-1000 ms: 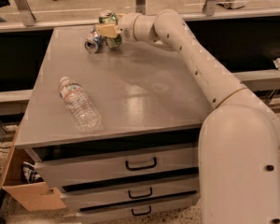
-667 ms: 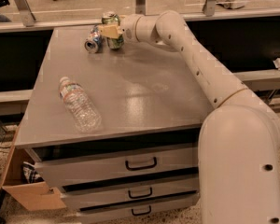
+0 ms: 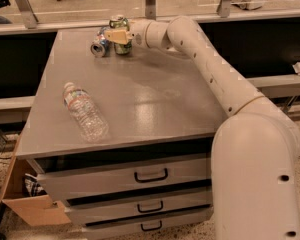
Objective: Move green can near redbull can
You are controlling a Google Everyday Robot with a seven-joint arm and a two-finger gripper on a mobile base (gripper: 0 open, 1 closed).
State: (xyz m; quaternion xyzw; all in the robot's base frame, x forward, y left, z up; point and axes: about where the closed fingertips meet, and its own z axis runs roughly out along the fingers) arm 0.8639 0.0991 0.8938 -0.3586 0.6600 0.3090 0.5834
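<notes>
On the right of the view, the robot's white arm [image 3: 210, 69] reaches across the grey table [image 3: 155, 94] to its far left corner. Drawer cabinet [image 3: 150, 174] below, not involved. Clear water bottle [image 3: 85, 111] lies on its side near the front left edge, well apart from the work. Green can [image 3: 123, 48] stands upright at the far left corner. The redbull can [image 3: 99, 43] lies on its side just beside it to the left, silver end toward the camera. Gripper [image 3: 118, 35] sits at the green can, tan finger across its front, and is opening to release it. Judgement: placement is essentially made. To finish well, make sure the can's base is flat on the table, keep parting the fingers slowly, and withdraw rightward, away from the redbull can, which could roll if nudged.
</notes>
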